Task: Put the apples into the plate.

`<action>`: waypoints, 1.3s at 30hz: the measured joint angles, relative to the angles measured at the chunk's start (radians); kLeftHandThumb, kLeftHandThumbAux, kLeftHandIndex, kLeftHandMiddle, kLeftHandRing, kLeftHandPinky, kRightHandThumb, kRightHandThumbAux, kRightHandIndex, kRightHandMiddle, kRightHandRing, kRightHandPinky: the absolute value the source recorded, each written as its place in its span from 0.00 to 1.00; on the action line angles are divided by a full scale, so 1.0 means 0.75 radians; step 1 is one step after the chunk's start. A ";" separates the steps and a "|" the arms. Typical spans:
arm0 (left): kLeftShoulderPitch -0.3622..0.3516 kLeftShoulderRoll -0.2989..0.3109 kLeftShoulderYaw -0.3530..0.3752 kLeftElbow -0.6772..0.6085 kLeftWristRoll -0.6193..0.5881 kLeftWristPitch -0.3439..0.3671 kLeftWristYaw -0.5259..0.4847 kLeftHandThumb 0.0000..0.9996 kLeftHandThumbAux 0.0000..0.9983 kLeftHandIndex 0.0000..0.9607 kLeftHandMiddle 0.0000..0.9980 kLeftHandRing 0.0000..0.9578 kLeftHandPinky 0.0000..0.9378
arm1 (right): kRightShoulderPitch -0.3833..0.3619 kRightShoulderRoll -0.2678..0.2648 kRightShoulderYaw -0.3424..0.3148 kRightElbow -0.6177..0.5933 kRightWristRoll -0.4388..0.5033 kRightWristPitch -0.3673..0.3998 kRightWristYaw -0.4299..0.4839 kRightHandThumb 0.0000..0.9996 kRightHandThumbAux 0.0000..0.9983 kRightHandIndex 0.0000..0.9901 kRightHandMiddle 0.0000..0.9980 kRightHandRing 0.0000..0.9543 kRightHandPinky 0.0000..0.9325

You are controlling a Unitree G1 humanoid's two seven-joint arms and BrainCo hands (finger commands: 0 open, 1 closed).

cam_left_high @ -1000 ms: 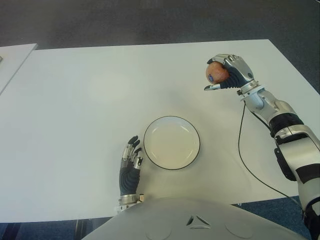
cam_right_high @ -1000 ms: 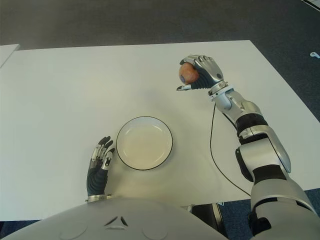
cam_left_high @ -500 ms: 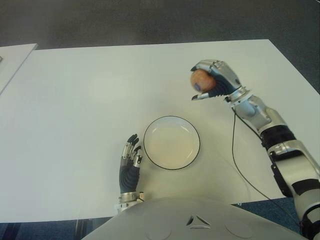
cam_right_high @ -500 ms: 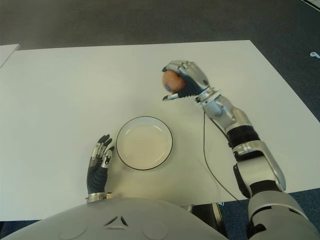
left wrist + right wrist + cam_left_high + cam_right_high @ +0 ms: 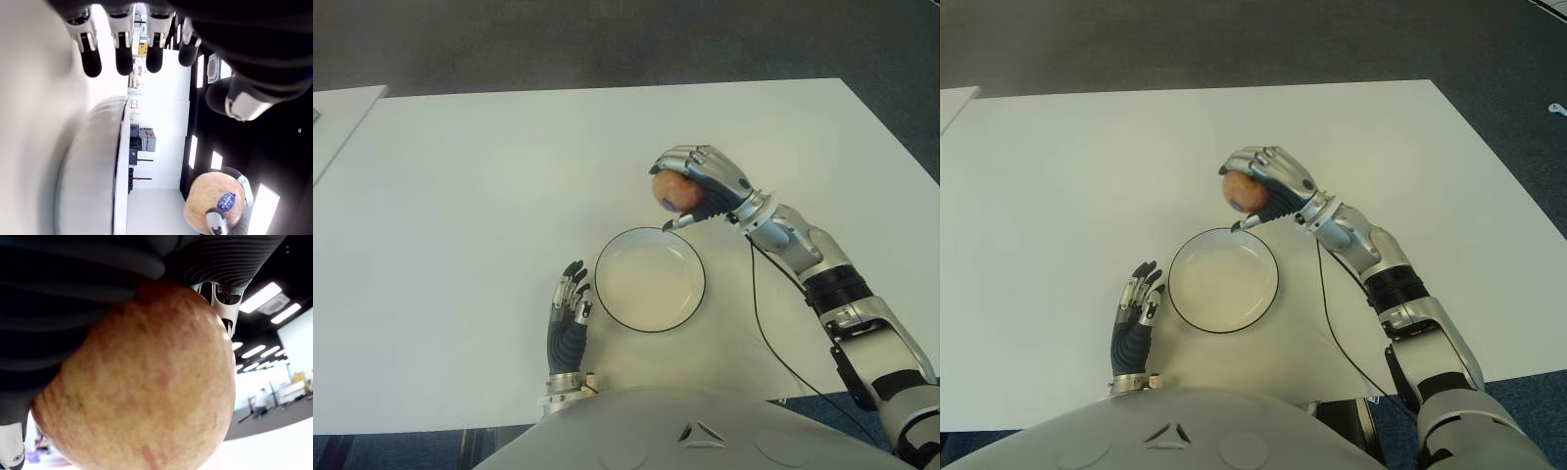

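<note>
In the eye views the apple (image 5: pixel 676 191) is now carried nearer, clasped by the right hand (image 5: pixel 705 182) just past the plate (image 5: pixel 650 280) rim, the slack, empty left hand (image 5: pixel 568 318) unmoved beside it, while the right wrist view is filled by the gripped apple.

Office-like hall: white table (image 5: pixel 460 196), ceiling striplights (image 5: pixel 261 296)
</note>
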 measured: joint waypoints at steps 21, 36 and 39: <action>-0.041 -0.008 0.024 0.055 0.031 -0.076 0.014 0.09 0.41 0.15 0.15 0.17 0.23 | 0.039 0.004 0.096 0.086 -0.244 -0.146 -0.224 0.71 0.72 0.44 0.84 0.86 0.81; -0.040 -0.008 0.022 0.049 0.040 -0.067 0.014 0.08 0.44 0.13 0.12 0.13 0.18 | 0.038 -0.038 0.155 0.114 -0.356 -0.201 -0.355 0.71 0.72 0.44 0.83 0.86 0.81; -0.041 -0.008 0.021 0.049 0.040 -0.066 0.014 0.08 0.44 0.13 0.11 0.12 0.18 | 0.038 -0.046 0.168 0.115 -0.378 -0.203 -0.376 0.71 0.72 0.44 0.83 0.86 0.81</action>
